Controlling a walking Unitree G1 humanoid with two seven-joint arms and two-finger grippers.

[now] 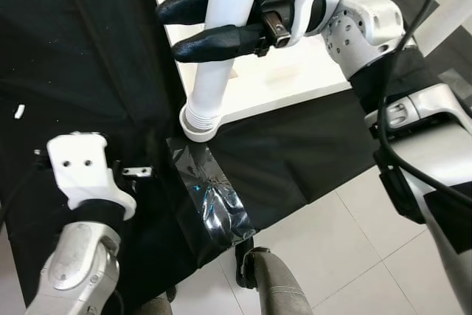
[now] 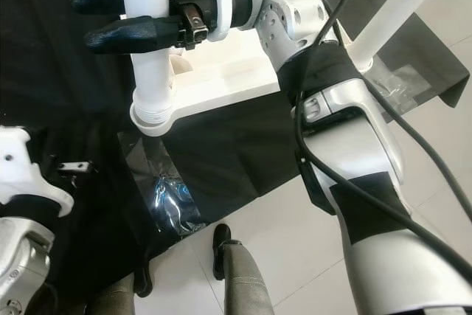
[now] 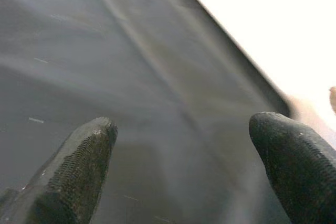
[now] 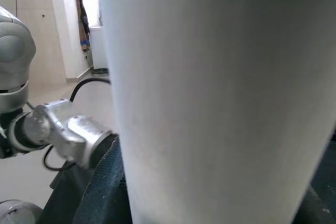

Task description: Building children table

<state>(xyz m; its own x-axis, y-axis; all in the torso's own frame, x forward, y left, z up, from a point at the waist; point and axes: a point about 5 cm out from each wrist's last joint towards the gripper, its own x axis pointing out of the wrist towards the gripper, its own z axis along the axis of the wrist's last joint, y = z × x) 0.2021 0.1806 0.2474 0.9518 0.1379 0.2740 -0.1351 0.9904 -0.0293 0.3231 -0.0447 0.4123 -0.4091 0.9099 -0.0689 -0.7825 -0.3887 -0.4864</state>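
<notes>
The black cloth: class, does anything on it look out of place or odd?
Yes: a crumpled clear plastic bag lies at the black cloth's front edge, below the white table leg gripped by the right end effector.

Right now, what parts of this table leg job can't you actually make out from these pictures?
- Top of the white leg: cut off by the upper edge in both eye views.
- Right gripper contact with the leg: in the right wrist view the leg is too close, hiding the fingers.
- Whether the leg's threaded end is seated in the tabletop: its collar hides the joint.
- Contents of the plastic bag: too glary and small.
</notes>
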